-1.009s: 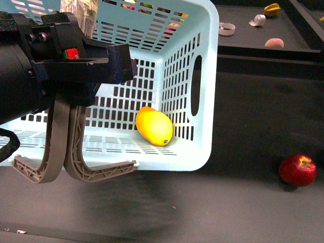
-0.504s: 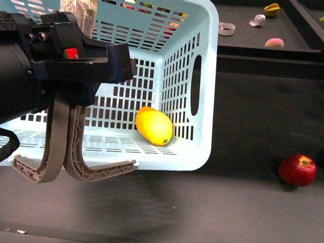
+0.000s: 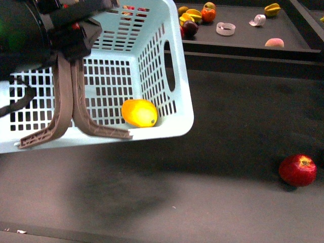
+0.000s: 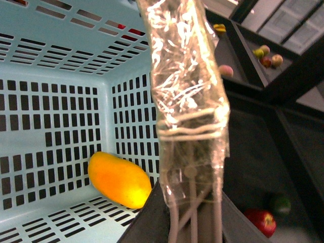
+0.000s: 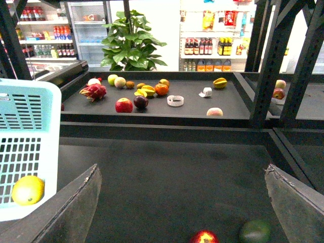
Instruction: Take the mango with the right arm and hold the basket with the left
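Observation:
The light-blue basket [image 3: 174,76] hangs tilted above the dark table, casting a shadow below it. My left gripper [image 3: 71,53] is shut on its rim at the upper left. The yellow mango [image 3: 139,112] lies inside the basket in its near right corner. In the left wrist view the mango [image 4: 120,179] rests on the slotted basket [image 4: 50,111], beside the fingers of my left gripper [image 4: 190,212]. The right gripper [image 5: 185,202] stands open over bare table, apart from the basket [image 5: 30,126] and mango [image 5: 28,190]. It does not show in the front view.
A red apple [image 3: 297,170] lies on the table at the right, with a green fruit [image 5: 257,231] near it in the right wrist view. A raised black shelf [image 3: 238,43] at the back carries several fruits and a tape roll [image 3: 226,28].
The basket has swung left and up with my left gripper and now tilts more. The mango went along and stayed in the corner. The shelf fruits behind it are now uncovered.

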Motion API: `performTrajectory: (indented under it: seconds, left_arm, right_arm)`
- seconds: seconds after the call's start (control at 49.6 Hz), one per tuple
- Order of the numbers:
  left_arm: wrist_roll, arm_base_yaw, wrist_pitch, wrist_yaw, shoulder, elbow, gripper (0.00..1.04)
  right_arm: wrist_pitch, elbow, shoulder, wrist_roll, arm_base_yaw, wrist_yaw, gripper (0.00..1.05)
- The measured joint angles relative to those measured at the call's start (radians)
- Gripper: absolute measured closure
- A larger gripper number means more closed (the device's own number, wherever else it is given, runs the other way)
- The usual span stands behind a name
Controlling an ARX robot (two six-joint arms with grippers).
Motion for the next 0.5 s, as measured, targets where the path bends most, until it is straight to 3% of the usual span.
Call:
performTrajectory:
  seconds: [0.504]
  left_arm:
    - [-0.568,0.158,-0.210,-0.212,0.238,0.295,0.99]
  right_arm:
    - [0.000,0.000,0.000,0.000,0.000,0.000,0.08]
